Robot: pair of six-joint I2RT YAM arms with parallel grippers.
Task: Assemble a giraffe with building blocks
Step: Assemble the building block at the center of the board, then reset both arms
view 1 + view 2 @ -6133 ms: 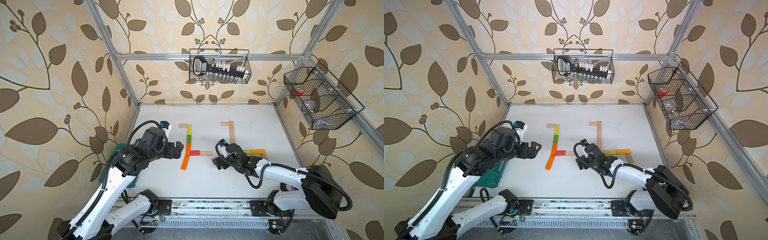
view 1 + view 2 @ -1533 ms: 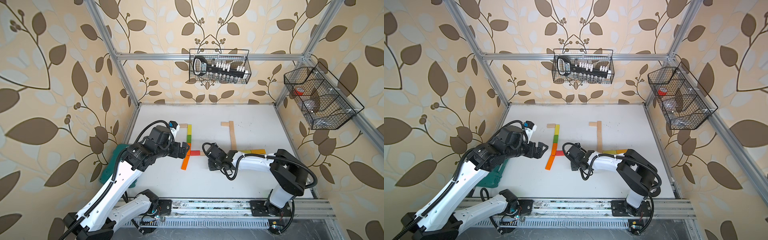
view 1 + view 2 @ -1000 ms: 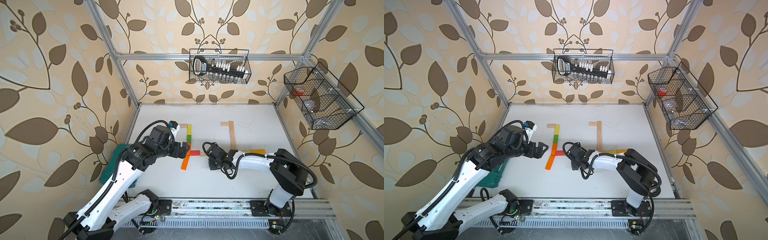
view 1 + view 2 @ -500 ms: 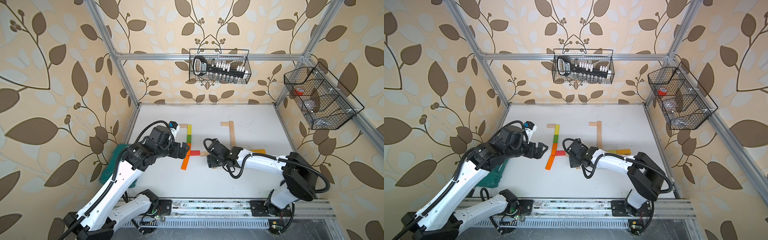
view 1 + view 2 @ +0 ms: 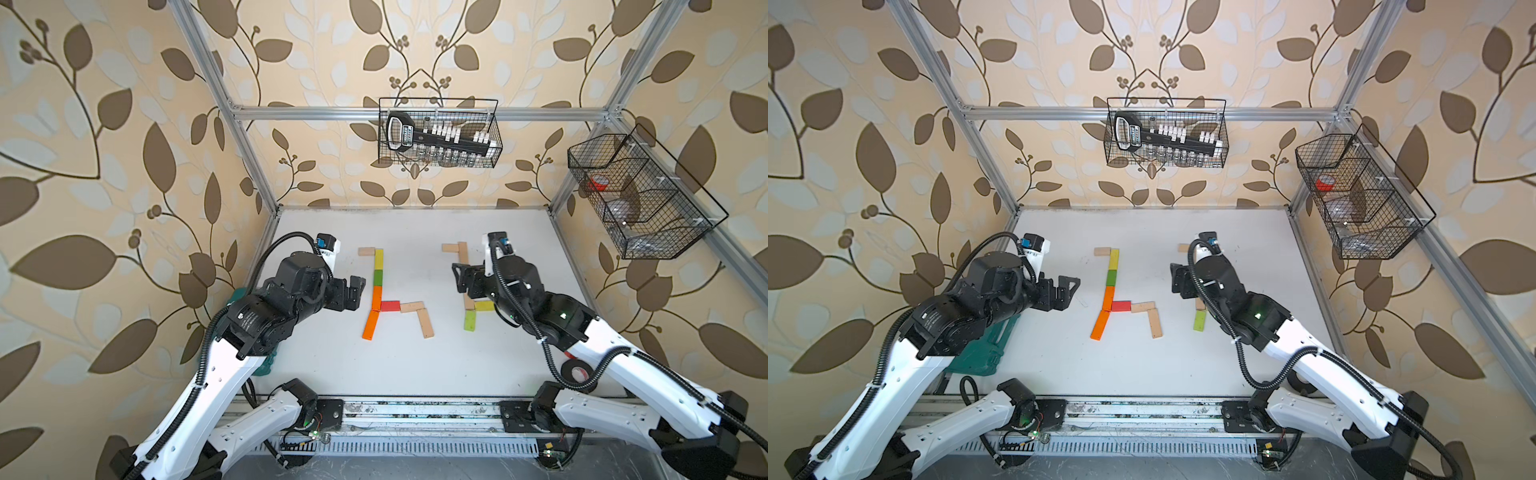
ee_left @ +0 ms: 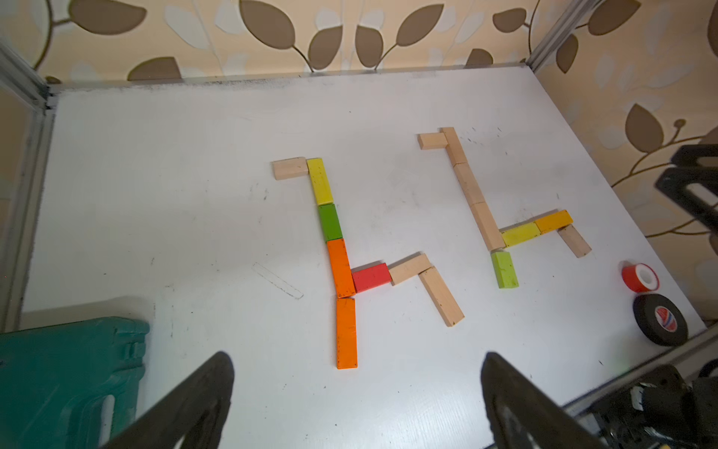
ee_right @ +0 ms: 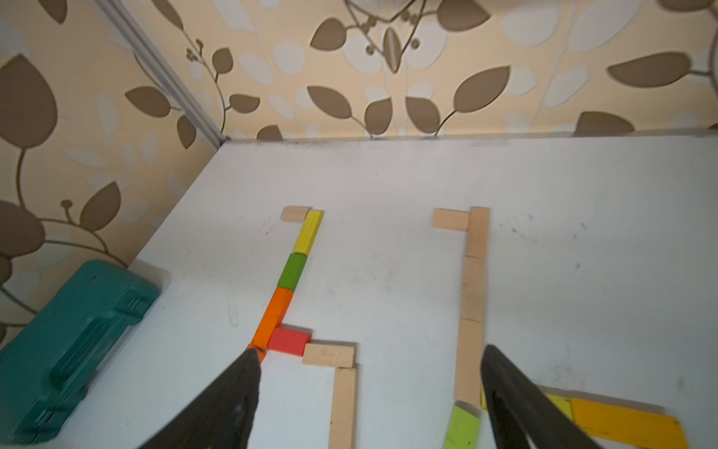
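Observation:
Two flat figures of building blocks lie on the white table [image 5: 415, 365]. The left figure has a pale head [image 5: 366, 251], a yellow [image 5: 379, 258], green [image 5: 377, 276] and orange [image 5: 377, 297] neck, a red [image 5: 390, 306] and pale [image 5: 411, 306] body, an orange leg [image 5: 370, 325] and a pale leg [image 5: 425, 323]. The right figure has a pale neck [image 6: 466, 186], a yellow body [image 6: 520, 234] and a light green leg [image 5: 470, 320]. My left gripper [image 5: 359, 291] hangs open and empty left of the orange blocks. Raised over the right figure's neck, my right gripper [image 5: 459, 278] is open and empty.
A dark green case [image 5: 984, 345] sits at the table's left front edge under my left arm. A red tape roll [image 6: 640, 277] and a black one [image 6: 660, 318] lie near the front right corner. Wire baskets hang on the back wall [image 5: 438, 133] and the right wall [image 5: 640, 195].
My right gripper has opened, left the pale leg block lying at the left figure's rear, and drawn back up and to the right. The left arm has moved up a little.

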